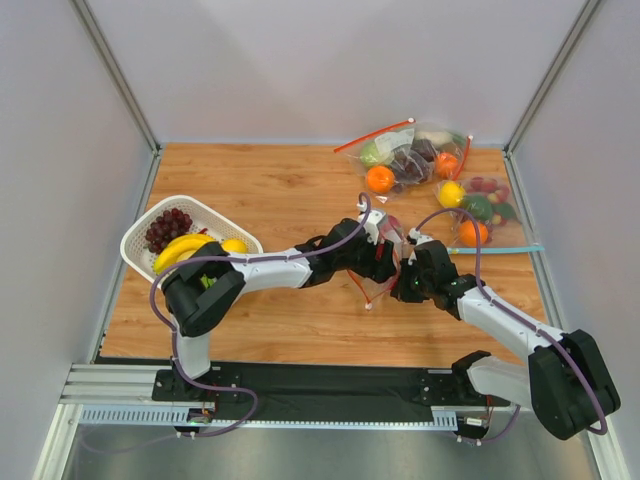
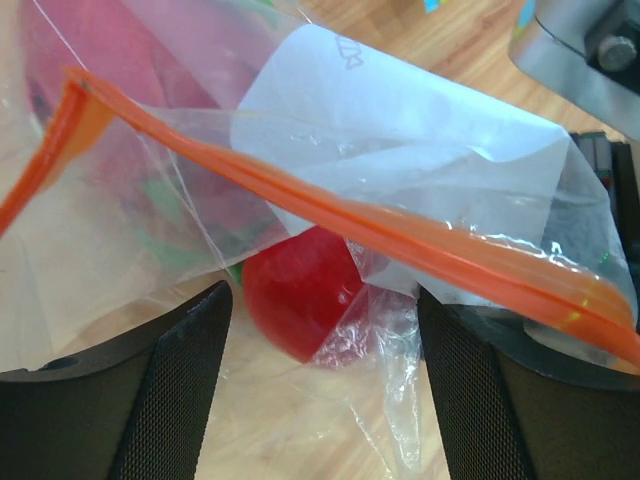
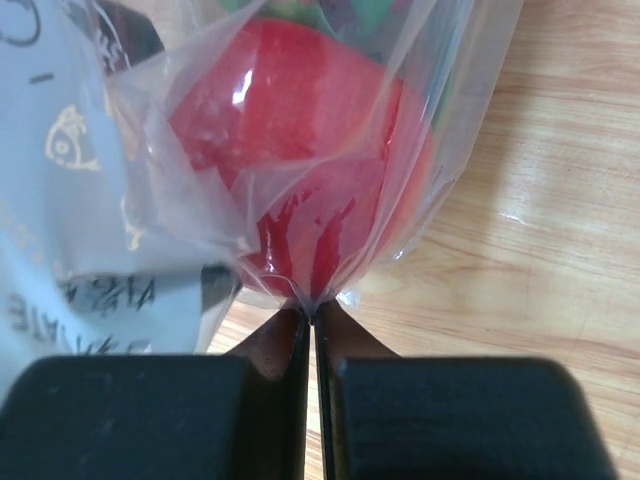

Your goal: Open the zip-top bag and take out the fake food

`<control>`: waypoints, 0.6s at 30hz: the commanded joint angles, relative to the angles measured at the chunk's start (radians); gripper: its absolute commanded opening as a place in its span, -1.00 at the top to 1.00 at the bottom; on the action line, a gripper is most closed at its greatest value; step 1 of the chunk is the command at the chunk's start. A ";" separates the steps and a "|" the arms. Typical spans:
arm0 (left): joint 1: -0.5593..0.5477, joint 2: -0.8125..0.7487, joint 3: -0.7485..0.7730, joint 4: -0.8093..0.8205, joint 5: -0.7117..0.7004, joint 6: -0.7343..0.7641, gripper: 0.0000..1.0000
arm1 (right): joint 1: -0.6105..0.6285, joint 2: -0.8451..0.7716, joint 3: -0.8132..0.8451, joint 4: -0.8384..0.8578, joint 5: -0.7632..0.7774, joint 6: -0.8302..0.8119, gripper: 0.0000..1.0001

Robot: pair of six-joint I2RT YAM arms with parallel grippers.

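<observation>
the zip-top bag (image 1: 383, 277) is near the middle of the wooden worktop (image 1: 270, 190), a little toward the right edge, between the two arms, which meet over it. whether its underside touches the wood cannot be told from above.

the right end effector (image 3: 312, 320) is closed. its two dark fingers (image 3: 270, 345) press together on a fold of the clear film at the bag's edge. just beyond the pinch, a round red fruit (image 3: 290, 150) bulges against the plastic. the white label (image 3: 70, 200) with printed marks lies to the left in that view.

the left end effector (image 2: 325, 310) stands open, and its mesh-textured fingers (image 2: 170, 400) are well apart. nothing is clamped between them. the bag's red-orange zip strip (image 2: 330, 210) runs slantwise across the gap, bent sharply at its upper left end. the label (image 2: 400, 140) curves behind the strip. the red fruit (image 2: 300, 295) shows between the fingers, wrapped in crinkled film. a blurred pink shape (image 2: 110, 50) shows through the plastic at upper left.

seen from overhead, the left end effector (image 1: 375, 250) comes at the bag from the left and the right end effector (image 1: 412, 268) from the right.

a white basket (image 1: 140, 240) holding bananas (image 1: 180, 250) and dark grapes (image 1: 170, 228) sits at the left edge. two other filled bags lie at the far right corner: one with a red strip (image 1: 410, 155) and one with a teal strip (image 1: 485, 215).
</observation>
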 commanded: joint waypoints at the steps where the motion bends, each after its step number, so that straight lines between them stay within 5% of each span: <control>1: 0.005 0.024 0.069 -0.043 -0.100 0.042 -0.64 | 0.002 -0.018 0.009 0.022 -0.025 0.004 0.99; 9: 0.017 0.001 -0.023 0.066 -0.199 -0.094 -0.64 | 0.002 -0.027 0.012 0.013 -0.025 0.004 0.99; 13: 0.043 -0.011 -0.075 0.170 -0.084 -0.130 -0.64 | 0.001 -0.045 0.024 -0.011 -0.013 0.009 0.98; 17: 0.081 0.035 -0.124 0.359 0.166 -0.238 -0.44 | 0.001 -0.109 0.058 -0.073 0.020 0.009 0.54; 18: 0.092 0.044 -0.138 0.449 0.198 -0.264 -0.38 | 0.002 -0.126 0.064 -0.097 0.031 0.011 0.27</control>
